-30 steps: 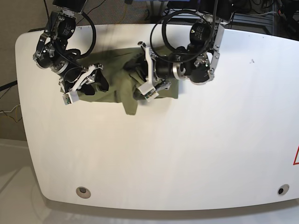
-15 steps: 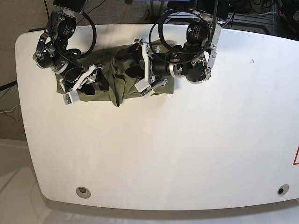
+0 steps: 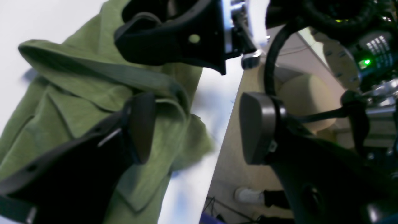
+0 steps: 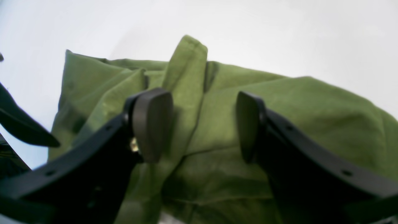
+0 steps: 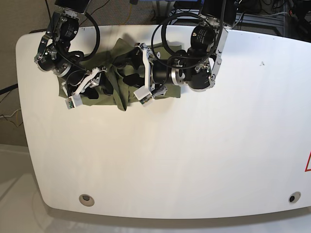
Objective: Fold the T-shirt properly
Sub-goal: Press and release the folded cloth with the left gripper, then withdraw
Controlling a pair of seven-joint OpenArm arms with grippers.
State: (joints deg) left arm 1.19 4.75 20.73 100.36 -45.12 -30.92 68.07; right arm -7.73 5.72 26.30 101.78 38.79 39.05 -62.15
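Right end effector (image 5: 86, 86), base-view left: jaws spread, above the T-shirt (image 5: 111, 80), not pinching. Shirt bunched at counter (image 5: 194, 155) far edge, long axis across. Left end effector (image 5: 137, 73): spread, cloth beside one pad, nothing held. Right one nearer.

T-shirt (image 5: 109, 90) mostly hidden under both arms in base view; neck label not visible; left wrist view blurred at shirt's lower edge, both wrist views crop the shirt
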